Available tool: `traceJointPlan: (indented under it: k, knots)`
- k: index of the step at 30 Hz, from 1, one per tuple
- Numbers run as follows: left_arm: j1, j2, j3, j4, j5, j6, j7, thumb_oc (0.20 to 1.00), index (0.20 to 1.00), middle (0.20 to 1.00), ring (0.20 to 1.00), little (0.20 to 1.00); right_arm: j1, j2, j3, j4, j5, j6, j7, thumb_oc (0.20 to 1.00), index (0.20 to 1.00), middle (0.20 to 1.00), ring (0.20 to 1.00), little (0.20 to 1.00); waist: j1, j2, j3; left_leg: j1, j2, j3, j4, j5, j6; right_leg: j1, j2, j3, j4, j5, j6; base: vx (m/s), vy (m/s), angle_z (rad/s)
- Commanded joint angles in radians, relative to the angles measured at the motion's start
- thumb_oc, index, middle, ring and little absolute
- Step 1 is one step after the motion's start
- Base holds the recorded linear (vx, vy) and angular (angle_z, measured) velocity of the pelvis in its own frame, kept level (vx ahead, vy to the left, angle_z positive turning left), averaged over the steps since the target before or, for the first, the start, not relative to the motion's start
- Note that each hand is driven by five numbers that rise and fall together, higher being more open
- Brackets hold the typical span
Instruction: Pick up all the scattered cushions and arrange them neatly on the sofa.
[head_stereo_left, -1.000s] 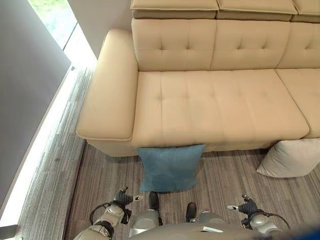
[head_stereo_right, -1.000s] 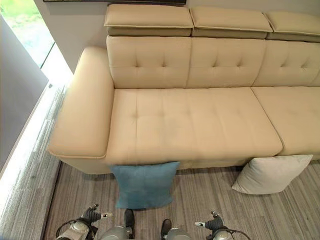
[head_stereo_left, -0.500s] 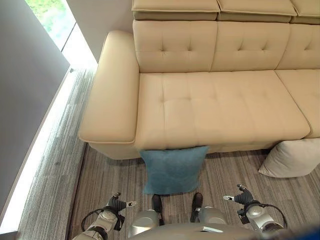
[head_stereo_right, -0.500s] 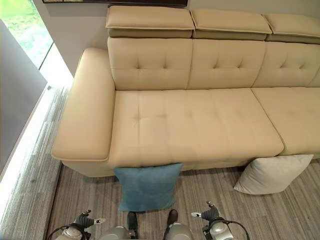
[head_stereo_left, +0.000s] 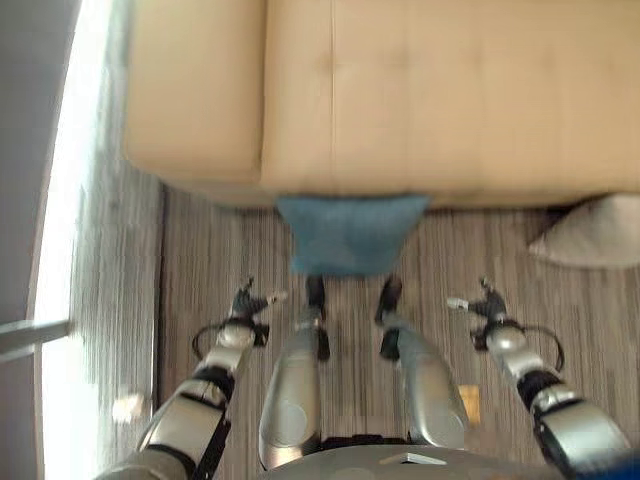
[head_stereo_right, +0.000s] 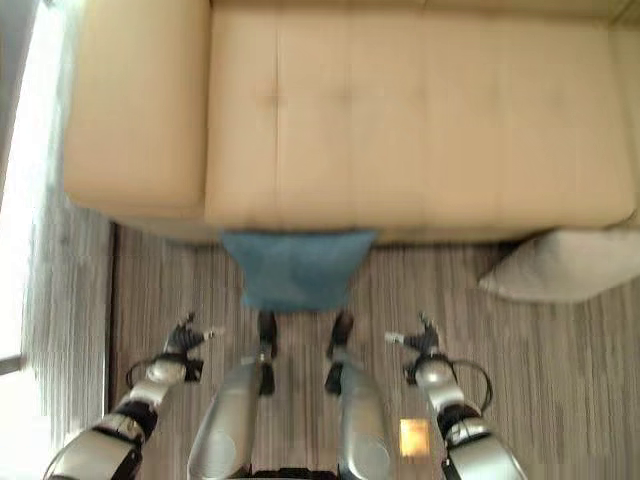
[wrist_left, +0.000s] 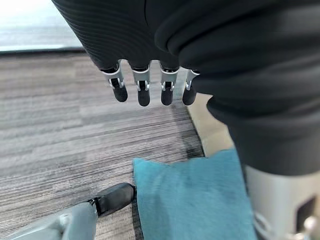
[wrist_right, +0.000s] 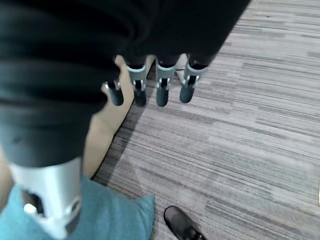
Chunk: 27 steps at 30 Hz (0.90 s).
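A blue cushion (head_stereo_left: 350, 232) stands on the floor, leaning on the front of the beige sofa (head_stereo_left: 420, 90) below its left seat. A pale grey cushion (head_stereo_left: 590, 232) lies on the floor at the right, also against the sofa front. My left hand (head_stereo_left: 245, 303) hangs low to the left of the blue cushion, open and holding nothing. My right hand (head_stereo_left: 482, 303) is to the cushion's right, also open, with nothing in it. In the left wrist view the relaxed fingers (wrist_left: 145, 92) hang above the blue cushion (wrist_left: 192, 195). The right wrist view shows the fingers (wrist_right: 160, 92) over carpet.
The sofa's broad left armrest (head_stereo_left: 190, 90) ends near a bright window strip (head_stereo_left: 70, 200) along the left wall. Grey striped carpet (head_stereo_left: 210, 250) covers the floor. A small yellow tag (head_stereo_left: 468, 408) lies on the carpet by my right side.
The camera has tipped down towards the floor, so the sofa back has left the picture and both arms show more fully. The cushions stay where they were.
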Motion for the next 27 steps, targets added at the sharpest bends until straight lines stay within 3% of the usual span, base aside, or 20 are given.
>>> traceJointPlan:
  k: [1,7,14,20,27]
  knots:
    - [0.026,0.012,-0.023,-0.033,-0.064,-0.065,0.078,1.000,1.000,1.000,1.000,1.000,0.029,-0.033,0.008,-0.087,0.059,-0.049,-0.108,1.000,1.000,1.000,1.000,1.000,-0.011,0.005,-0.093,-0.088,-0.031,0.001,0.057,-0.062,-0.007,-0.052,-0.051,0.050,0.100,-0.103,0.057,-0.17,0.069,-0.01]
    - [-0.142,0.055,-0.052,-0.101,-0.109,-0.103,0.131,1.000,1.000,1.000,1.000,1.000,-0.170,-0.073,-0.027,-0.168,0.095,-0.103,-0.224,1.000,1.000,1.000,1.000,1.000,-0.032,0.032,-0.070,-0.372,-0.016,0.010,0.147,-0.062,-0.004,-0.349,-0.085,0.085,0.221,-0.112,0.057,-0.10,0.065,-0.04]
    - [-0.372,0.128,-0.095,-0.177,-0.146,-0.120,0.146,1.000,1.000,1.000,1.000,1.000,-0.403,-0.147,-0.005,-0.209,0.132,-0.130,-0.270,1.000,1.000,1.000,1.000,1.000,-0.053,0.056,-0.083,-0.667,-0.012,0.013,0.235,-0.083,0.012,-0.674,-0.104,0.154,0.343,-0.130,0.063,0.00,0.046,-0.03]
    - [-0.483,0.146,-0.126,-0.184,-0.152,-0.107,0.162,1.000,1.000,1.000,1.000,1.000,-0.473,-0.165,0.024,-0.231,0.148,-0.133,-0.277,1.000,1.000,1.000,1.000,1.000,-0.076,0.055,-0.066,-0.804,-0.023,0.011,0.281,-0.090,0.034,-0.824,-0.088,0.194,0.390,-0.130,0.067,0.02,-0.014,-0.03]
    - [-0.528,0.117,-0.149,-0.192,-0.157,-0.093,0.170,1.000,1.000,1.000,1.000,1.000,-0.522,-0.151,0.059,-0.237,0.165,-0.137,-0.255,1.000,1.000,1.000,1.000,1.000,-0.076,0.056,-0.075,-0.878,-0.026,0.003,0.310,-0.094,0.047,-0.914,-0.077,0.215,0.435,-0.138,0.069,0.05,-0.027,-0.04]
